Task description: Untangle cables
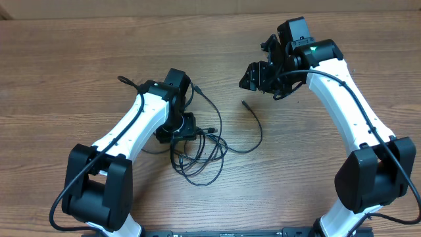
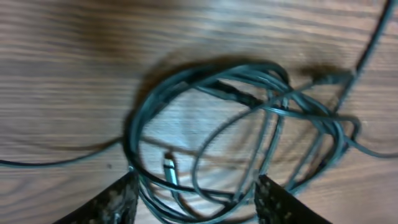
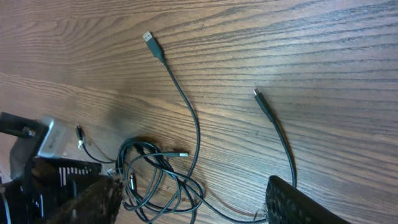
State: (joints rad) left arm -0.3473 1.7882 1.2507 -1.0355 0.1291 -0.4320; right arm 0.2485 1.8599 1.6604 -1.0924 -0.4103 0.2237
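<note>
Standing by the wooden table (image 1: 66, 52), I see the cables (image 1: 197, 155) lying as one loose knot of thin black loops near the middle, a little toward the left arm's side. The left arm (image 1: 131, 125) reaches out over that knot, and its pincer, the left gripper (image 2: 196, 180), hangs right above the coil with its two fingers (image 2: 118, 202) spread apart. Several loops run across the gap between them, but nothing is pinched, so that pincer is released. From its own camera the picture is somewhat blurred, yet I can make out a small silver plug (image 2: 169, 169) resting on the wood inside the ring of cord. Two longer strands stray out of the tangle toward the far side of the table. One ends in a flat silver-tipped plug (image 3: 148, 37). The other sweeps in a wide arc and ends in a slim dark plug (image 1: 245, 103), which lies by itself on bare wood between the two arms. A further short end pokes out on the far left, beside the left arm. The right arm (image 1: 342, 92) is bent up toward the far right part of the table, well apart from the knot. Its pincer, the right gripper (image 3: 193, 183), is raised off the surface with the fingers wide apart and nothing between them, so it too is released and touches no cord.
</note>
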